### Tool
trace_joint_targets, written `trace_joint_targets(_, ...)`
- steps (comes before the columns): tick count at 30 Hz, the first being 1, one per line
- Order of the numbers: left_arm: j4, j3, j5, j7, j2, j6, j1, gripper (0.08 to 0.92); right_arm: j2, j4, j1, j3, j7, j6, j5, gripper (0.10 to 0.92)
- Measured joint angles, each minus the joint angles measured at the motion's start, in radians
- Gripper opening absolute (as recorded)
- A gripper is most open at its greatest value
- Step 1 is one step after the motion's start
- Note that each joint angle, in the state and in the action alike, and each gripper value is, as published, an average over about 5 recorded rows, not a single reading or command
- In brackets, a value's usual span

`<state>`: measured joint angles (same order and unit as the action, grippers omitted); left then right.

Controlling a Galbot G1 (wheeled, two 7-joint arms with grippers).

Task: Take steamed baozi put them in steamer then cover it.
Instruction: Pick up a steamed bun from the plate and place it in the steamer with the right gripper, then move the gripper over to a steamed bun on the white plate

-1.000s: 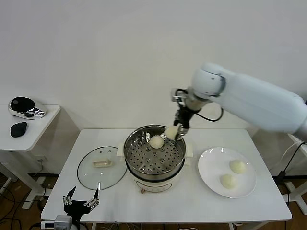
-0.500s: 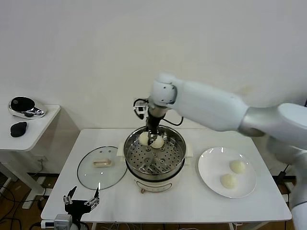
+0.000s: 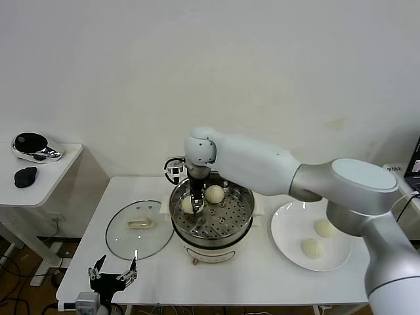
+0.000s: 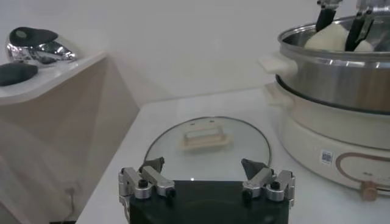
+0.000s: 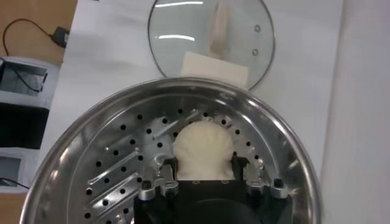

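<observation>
White table [image 3: 262, 275], plain wall behind. Right gripper [image 3: 195, 207] swung across steamer [image 3: 211, 216] from far rim, now low over tray, claw clamped on bun [image 5: 203, 148]. One bun [image 3: 214, 193] already inside, two on plate [image 3: 289, 246] beside steamer. Lid [image 3: 139, 229] waiting on steamer's other side. Left gripper [image 4: 206, 181] idle near lid, claw spread. Release looks imminent.

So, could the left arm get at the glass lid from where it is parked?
Probably yes. The left gripper waits open at the table's front edge, facing the cover, which lies flat beside the steamer with nothing between them.
</observation>
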<state>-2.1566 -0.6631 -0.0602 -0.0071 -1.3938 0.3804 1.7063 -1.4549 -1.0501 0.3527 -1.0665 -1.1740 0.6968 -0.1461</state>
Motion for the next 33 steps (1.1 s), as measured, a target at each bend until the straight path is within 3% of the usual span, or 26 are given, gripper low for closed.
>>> trace_joint_targets(9, 0.002, 0.004, 0.000, 0.000, -0.003, 0.001, -0.003, 0.823, -0.009, 0.004, -0.014, 0.003, 0.003, -0.001, 0.012, 0.570)
trace_joint_targets(20, 0.004, 0.003, 0.002, 0.001, -0.007, 0.003, -0.002, 0.823, 0.034, -0.049, -0.002, 0.030, 0.011, 0.006, -0.002, 0.814)
trace_joint_targets(33, -0.005, 0.003, 0.006, 0.006, 0.003, 0.008, 0.012, 0.823, 0.341, -0.291, 0.087, 0.085, -0.052, -0.054, -0.010, 0.823)
